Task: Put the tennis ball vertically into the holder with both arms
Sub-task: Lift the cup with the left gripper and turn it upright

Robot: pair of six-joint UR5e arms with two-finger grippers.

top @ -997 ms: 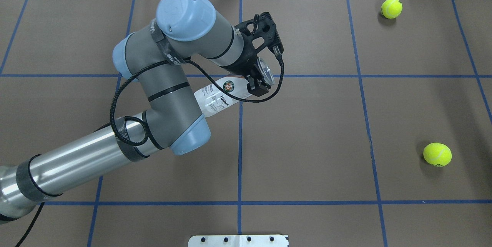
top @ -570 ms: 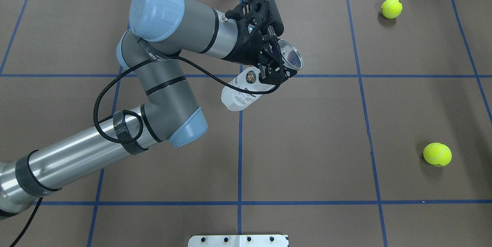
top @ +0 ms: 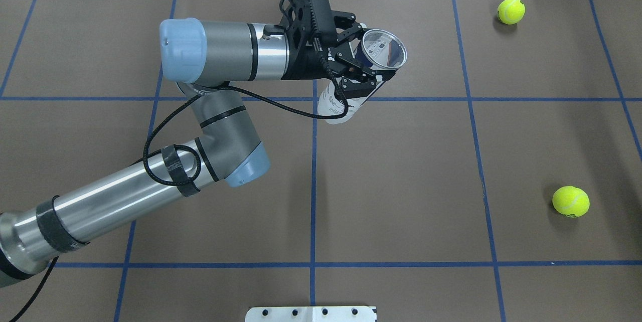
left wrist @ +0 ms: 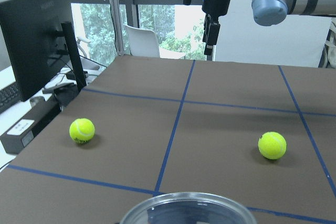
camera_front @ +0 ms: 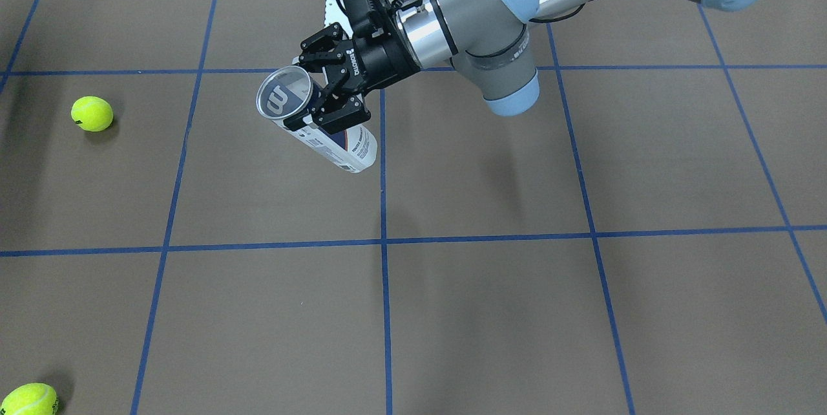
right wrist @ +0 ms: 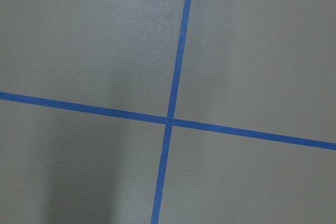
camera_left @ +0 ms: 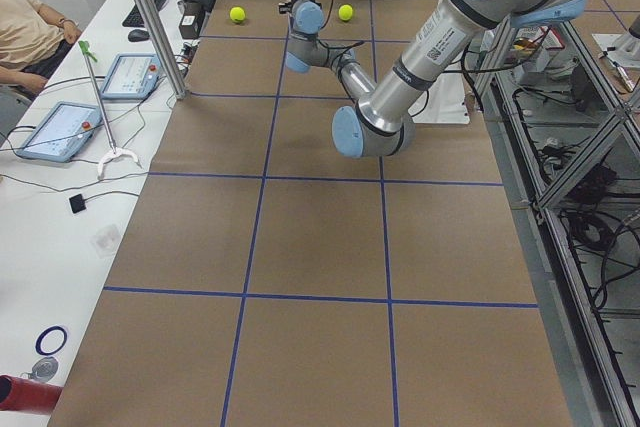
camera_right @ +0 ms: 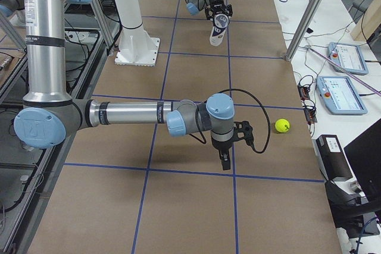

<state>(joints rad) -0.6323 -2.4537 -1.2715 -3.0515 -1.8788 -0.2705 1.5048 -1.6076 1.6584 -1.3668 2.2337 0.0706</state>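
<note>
Brown worktop (top: 401, 186) stretches wide on every side of the can (camera_front: 336, 147), which hangs tilted above it, mouth end raised. It is clear, with a white and navy label. The left claw (top: 362, 60) pinches it just below the rim. One tennis ball (top: 511, 11) and a second ball (top: 571, 201) lie well off toward the can's right-arm side. The right claw (camera_right: 225, 162) points down, far from the can, spread wide.

The left gripper (top: 363, 68) is lifting the holder (top: 329, 104), tipping it closer to upright; its open mouth is swinging farther beyond the blue tape cross (top: 314, 99); its base is following.
</note>
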